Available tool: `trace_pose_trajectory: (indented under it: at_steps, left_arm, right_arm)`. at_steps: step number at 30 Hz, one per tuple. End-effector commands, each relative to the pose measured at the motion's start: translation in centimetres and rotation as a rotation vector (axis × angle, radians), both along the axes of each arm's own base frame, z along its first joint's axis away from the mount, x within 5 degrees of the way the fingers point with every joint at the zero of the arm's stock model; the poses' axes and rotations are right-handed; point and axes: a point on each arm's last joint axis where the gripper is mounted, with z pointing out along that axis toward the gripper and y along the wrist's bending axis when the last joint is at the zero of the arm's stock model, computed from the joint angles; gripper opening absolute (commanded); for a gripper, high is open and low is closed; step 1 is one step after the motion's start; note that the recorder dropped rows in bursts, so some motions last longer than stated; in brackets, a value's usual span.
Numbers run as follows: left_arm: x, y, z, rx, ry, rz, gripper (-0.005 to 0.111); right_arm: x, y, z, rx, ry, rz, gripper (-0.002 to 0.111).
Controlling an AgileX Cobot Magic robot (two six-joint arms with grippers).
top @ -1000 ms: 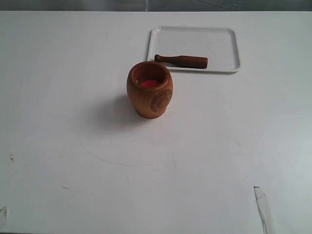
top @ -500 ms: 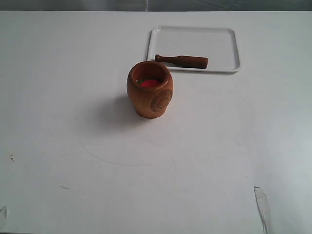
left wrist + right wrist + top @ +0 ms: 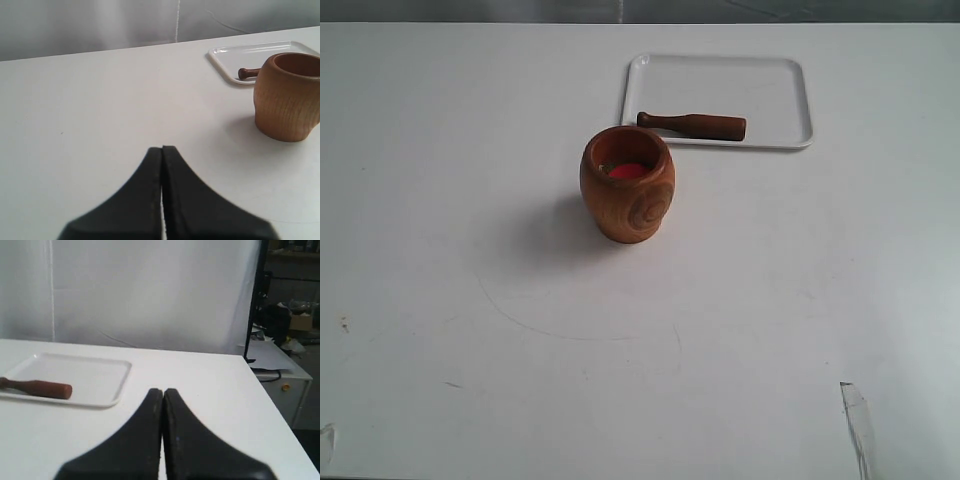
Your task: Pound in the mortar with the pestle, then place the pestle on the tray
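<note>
The orange-brown mortar (image 3: 627,184) stands upright near the table's middle, red inside, ring mark facing the camera; it also shows in the left wrist view (image 3: 288,96). Behind it lies the white tray (image 3: 760,78), with the dark brown pestle (image 3: 691,124) flat on its near side, knob end toward the left. The right wrist view shows the tray (image 3: 95,377) and pestle (image 3: 37,387) too. My left gripper (image 3: 162,148) is shut and empty, well short of the mortar. My right gripper (image 3: 163,390) is shut and empty, apart from the tray. Neither gripper appears in the exterior view.
The white table (image 3: 470,300) carries faint scuff marks. A torn bit of tape (image 3: 857,415) lies near the front right edge. Beyond the table's right edge stand a black post (image 3: 256,300) and a cabinet (image 3: 285,380).
</note>
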Motion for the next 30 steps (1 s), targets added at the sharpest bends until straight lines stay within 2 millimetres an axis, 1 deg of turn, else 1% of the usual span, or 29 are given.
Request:
trace_pose_trajectory:
  at_steps: [1,6,13,26,30]
  left_arm:
    - [0.01,-0.07,0.01,-0.015,-0.004,-0.006,0.0]
    - [0.01,-0.07,0.01,-0.015,-0.004,-0.006,0.0]
    - [0.01,-0.07,0.01,-0.015,-0.004,-0.006,0.0]
    - [0.01,-0.07,0.01,-0.015,-0.004,-0.006,0.0]
    - [0.01,-0.07,0.01,-0.015,-0.004,-0.006,0.0]
  right_arm:
    - [0.01,-0.29,-0.2,-0.049,0.007,-0.031,0.0]
    - [0.05,-0.51,0.26,-0.02,-0.04,-0.057,0.0]
    - [0.05,-0.49,0.2,0.053,-0.028,-0.059,0.0]
    - [0.05,-0.49,0.2,0.053,-0.028,-0.059,0.0]
    - [0.05,-0.45,0.2,0.08,-0.025,-0.058,0.0]
